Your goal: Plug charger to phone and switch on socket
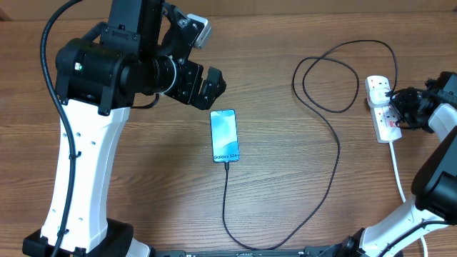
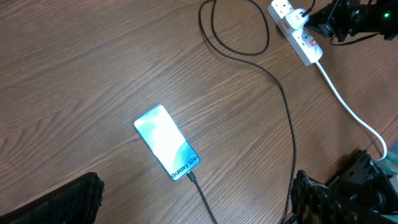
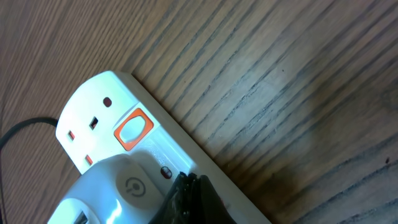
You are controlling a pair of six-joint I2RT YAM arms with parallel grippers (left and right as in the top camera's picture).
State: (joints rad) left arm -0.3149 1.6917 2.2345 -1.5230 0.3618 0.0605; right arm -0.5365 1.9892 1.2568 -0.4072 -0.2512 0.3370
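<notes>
2 arms are in view. The left gripper (image 2: 196,202) hangs above the table near the phone (image 1: 224,135), jaws spread wide and empty. The phone lies flat at mid-table, screen up and lit. The charger (image 1: 334,164) tip appears seated in the phone's bottom edge, and the cable runs in a long loop to the socket (image 1: 383,107) at the right edge. Plugging is judged complete.

The right gripper (image 1: 401,104) sits over the socket. Its fingertips (image 3: 186,198) are pressed together with nothing between them, at or just above the strip beside a white adapter (image 3: 115,193). 1 red switch (image 3: 133,129) shows clearly, beside the vacant end outlet. The switch serving the occupied outlet is hidden.

Step in hand: switching on.
- Confirm which rocker serves the adapter's outlet before pressing; the visible 1 probably does not.
- Press straight down, lightly, with the closed tips on the rocker's raised half. The strip lies loose and could slide.
- Keep clear of the adapter and cable.
</notes>
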